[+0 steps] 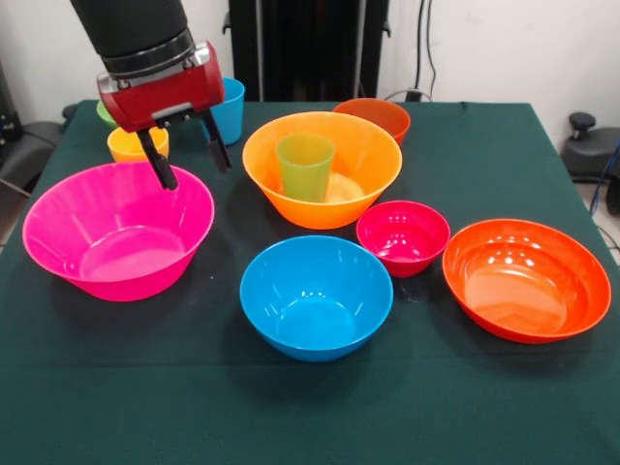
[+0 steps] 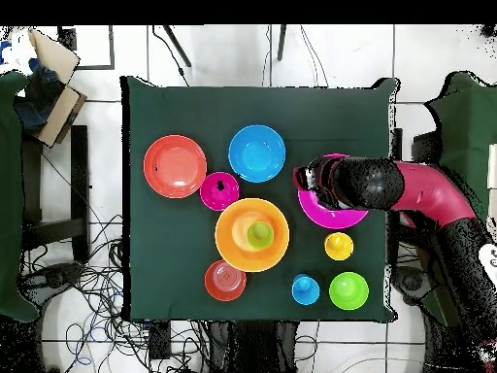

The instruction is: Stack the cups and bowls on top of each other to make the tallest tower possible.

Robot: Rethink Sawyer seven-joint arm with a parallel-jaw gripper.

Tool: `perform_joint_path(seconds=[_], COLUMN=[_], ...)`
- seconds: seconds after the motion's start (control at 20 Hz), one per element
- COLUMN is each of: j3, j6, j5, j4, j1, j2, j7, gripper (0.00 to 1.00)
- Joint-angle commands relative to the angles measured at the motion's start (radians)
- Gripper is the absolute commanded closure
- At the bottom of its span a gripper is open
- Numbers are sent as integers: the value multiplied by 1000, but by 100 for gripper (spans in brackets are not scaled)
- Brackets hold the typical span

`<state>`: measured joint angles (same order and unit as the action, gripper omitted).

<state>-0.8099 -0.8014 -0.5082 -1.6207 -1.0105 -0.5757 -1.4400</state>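
Red-bodied gripper [image 1: 189, 153] hangs over the right rim of the big pink bowl [image 1: 116, 232]; we see its two black fingers [image 1: 158, 162] spread apart with nothing between them, one tip just above that rim, the other over bare cloth. From overhead we see the arm [image 2: 408, 185] reach in from the table's edge and cover much of the same bowl [image 2: 330, 216].

Just behind the gripper in the front view we note the yellow-orange cup [image 1: 131, 143], the blue cup [image 1: 229, 111] and a sliver of the small green bowl [image 1: 105, 113], all partly hidden by the gripper body. Overhead they sit apart in the corner nearest the base: yellow-orange cup [image 2: 339, 246], blue cup [image 2: 306, 288], small green bowl [image 2: 348, 290].

Beside the gripper, mid-table, the big orange bowl [image 1: 363, 160] holds the green cup [image 1: 304, 165] upright inside it; this is the only stacked pair we see. Behind it stands the small orange-red bowl [image 1: 378, 114].

Nearer the front camera we log the medium blue bowl [image 1: 316, 295], the small magenta bowl [image 1: 402, 235] just beside it, and the wide red-orange bowl [image 1: 526, 279] at the far side from the gripper. All stand upright on the green tablecloth [image 1: 291, 407].
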Motion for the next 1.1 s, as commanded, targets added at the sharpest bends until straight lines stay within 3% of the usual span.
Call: perform_joint_path(seconds=[0.05, 0.45, 0.7, 1.1], j3=[29, 30, 4, -27], j6=[80, 146, 90, 59], j5=[-111, -185, -186, -214], j4=[-32, -28, 32, 38], j1=[14, -9, -59, -99], j2=[106, 164, 225, 253], j7=[149, 166, 281, 338], gripper=[0, 0, 0, 0])
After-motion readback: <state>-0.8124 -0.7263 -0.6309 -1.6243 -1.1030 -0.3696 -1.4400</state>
